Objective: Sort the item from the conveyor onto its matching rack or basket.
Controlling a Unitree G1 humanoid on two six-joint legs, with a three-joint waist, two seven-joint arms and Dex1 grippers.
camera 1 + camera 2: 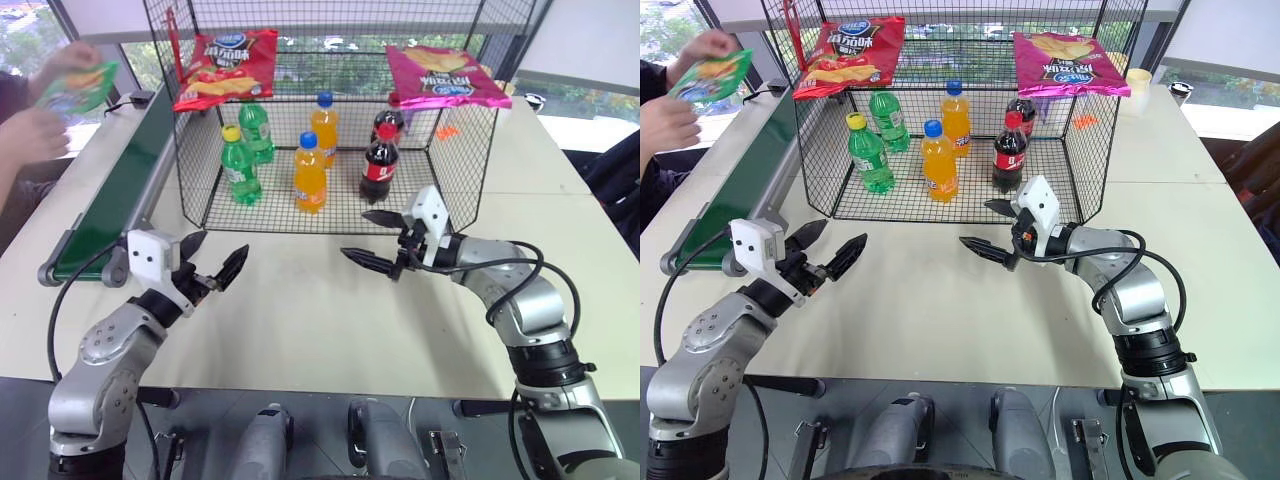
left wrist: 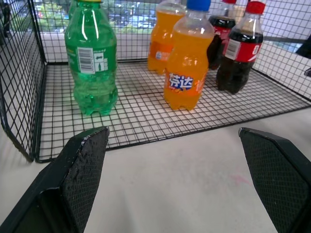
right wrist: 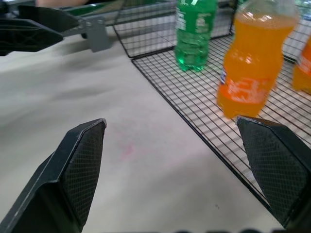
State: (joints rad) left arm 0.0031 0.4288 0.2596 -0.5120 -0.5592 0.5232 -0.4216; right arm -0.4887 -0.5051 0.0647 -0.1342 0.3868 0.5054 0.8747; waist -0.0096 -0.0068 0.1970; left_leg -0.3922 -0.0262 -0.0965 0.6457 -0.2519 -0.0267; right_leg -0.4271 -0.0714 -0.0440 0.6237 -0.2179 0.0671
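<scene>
A person's hands hold the item, a green chip bag (image 1: 78,88), at the far left, above and beside the far end of the conveyor (image 1: 122,185), a dark green belt along the table's left side. The black wire-mesh rack (image 1: 462,150) stands at the back centre. My left gripper (image 1: 214,256) hovers open over the table near the belt's near end, with nothing between its fingers. To the right, my right gripper (image 1: 355,236) is also open and empty, just in front of the rack. Both point toward the table's middle.
A red chip bag (image 1: 225,65) and a pink chip bag (image 1: 445,75) lie on the rack's upper rim. Inside stand green bottles (image 1: 240,165), orange bottles (image 1: 309,172) and cola bottles (image 1: 379,165). Bare beige tabletop (image 1: 300,310) lies between my arms.
</scene>
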